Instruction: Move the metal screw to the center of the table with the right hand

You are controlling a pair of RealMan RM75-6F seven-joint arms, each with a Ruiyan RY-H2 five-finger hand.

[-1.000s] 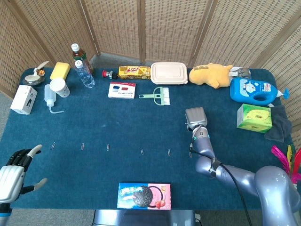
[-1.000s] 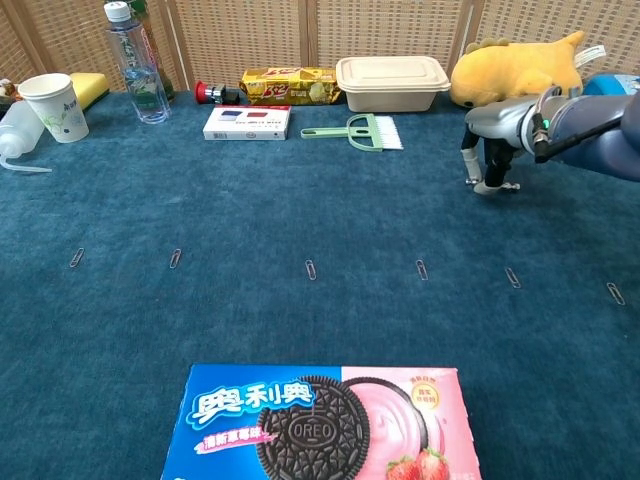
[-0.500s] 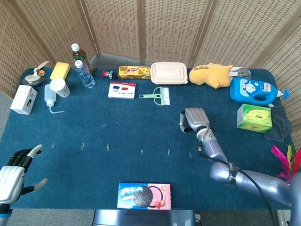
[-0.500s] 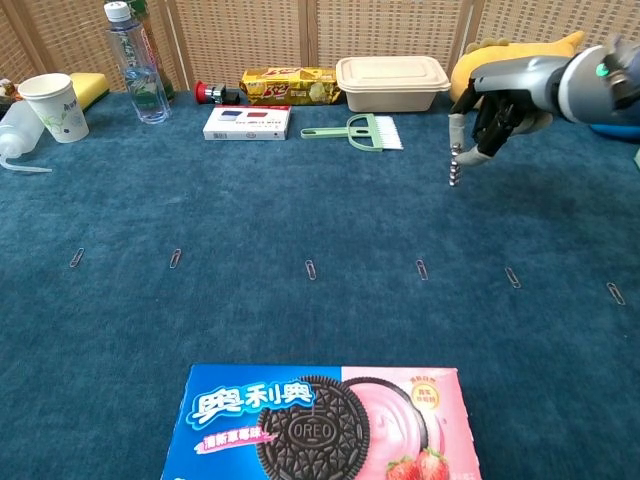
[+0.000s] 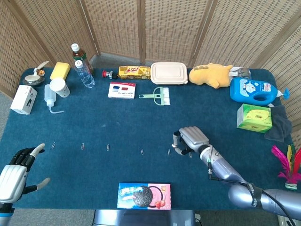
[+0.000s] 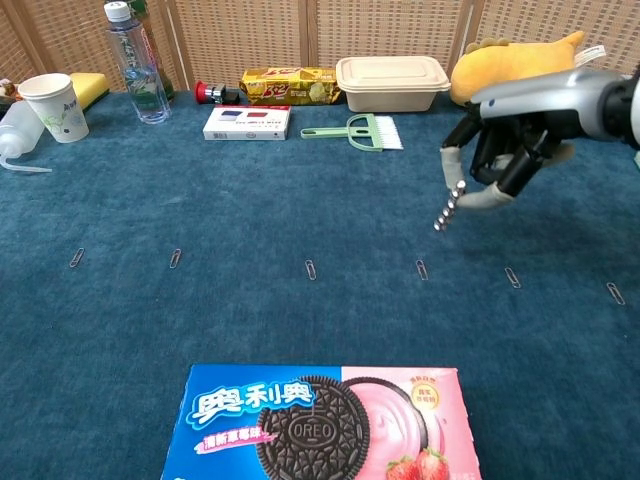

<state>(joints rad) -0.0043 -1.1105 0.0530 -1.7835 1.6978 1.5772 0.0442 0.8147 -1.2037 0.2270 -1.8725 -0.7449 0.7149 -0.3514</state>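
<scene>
Right hand point(image 6: 505, 150) fingers point(image 6: 452, 160) pinch the metal screw point(image 6: 447, 209) above the table point(image 6: 250, 210)

Head view: high, looking down. Chest view: low, near, facing forward. Shared: table point(image 5: 94, 122).

Backdrop is a folding wicker screen point(image 5: 160, 28) running the whole far side, tan woven panels in light wood frames, angled in at the left and right ends. Under its bottom edge on the far side you can see a strip of grey floor point(image 5: 106, 60). The table point(image 5: 117, 117) takes up most of the shot and it's covered in dark blue carpet-like cloth. Light is even and bright, soft shadows only. Chest view shows the same screen point(image 6: 300, 30) behind the far edge.
</scene>
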